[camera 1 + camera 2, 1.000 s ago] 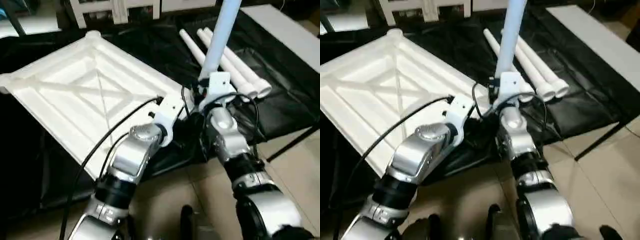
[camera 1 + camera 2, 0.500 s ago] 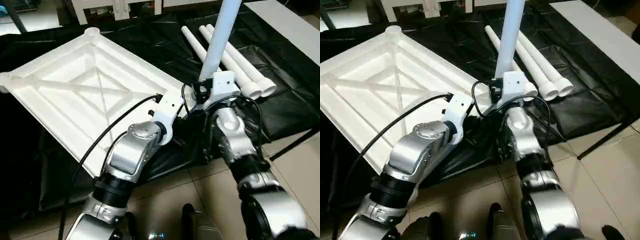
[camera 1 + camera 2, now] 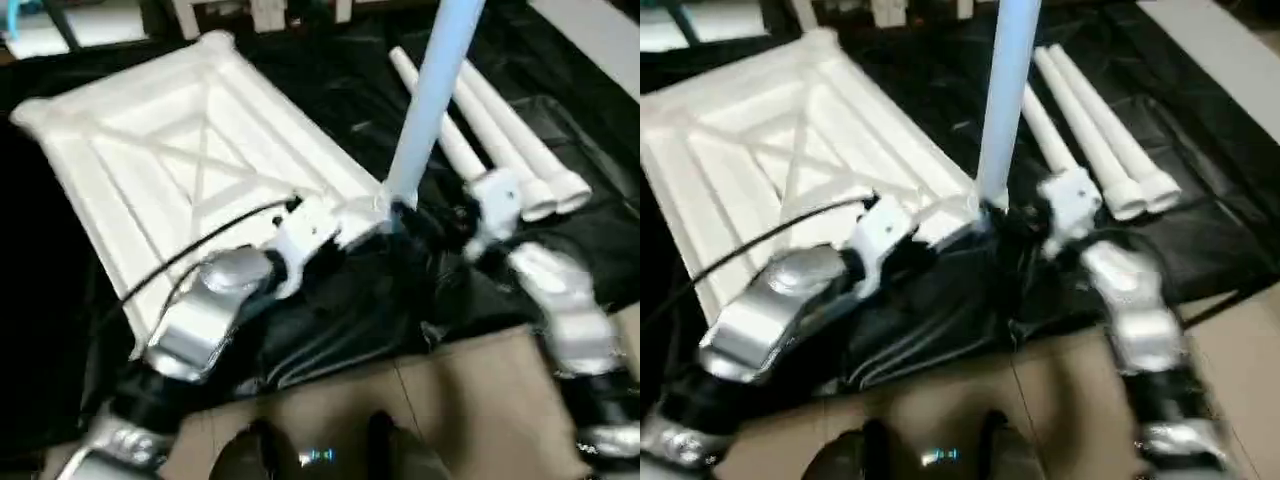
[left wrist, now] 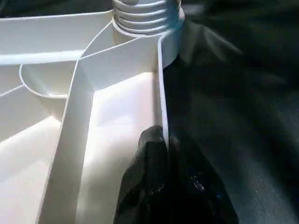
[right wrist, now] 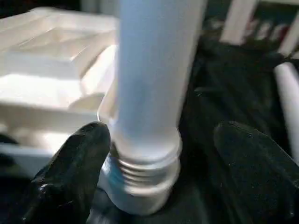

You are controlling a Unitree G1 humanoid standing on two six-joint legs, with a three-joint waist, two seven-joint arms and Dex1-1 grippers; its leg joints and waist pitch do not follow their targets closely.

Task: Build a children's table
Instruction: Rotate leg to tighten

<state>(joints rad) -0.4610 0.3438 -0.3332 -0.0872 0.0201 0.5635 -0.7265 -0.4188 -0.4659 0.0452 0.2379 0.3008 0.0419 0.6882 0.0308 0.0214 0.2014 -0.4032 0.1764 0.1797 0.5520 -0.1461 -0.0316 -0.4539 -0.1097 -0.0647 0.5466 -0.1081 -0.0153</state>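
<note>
On the black sheet: the table top (image 3: pixel 190 170) lies ribs up.
Top: broad, stiff, light by the look; best held at its rim.
Standing leg (image 3: pixel 430 100): screwed upright in the near corner socket, long axis vertical.
Spare legs (image 3: pixel 500 130): flat, side by side, thick ends nearest.
Left gripper (image 4: pixel 163 154): pinched tight on the rim.
Right gripper (image 5: pixel 159 158): spread wide, holding nothing.

Beige tiled floor (image 3: pixel 480 390) beneath black sheet (image 3: pixel 330 320)

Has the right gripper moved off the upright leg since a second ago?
No. The right gripper has opened but still has the upright leg between its fingers; the leg stands unheld.
</note>
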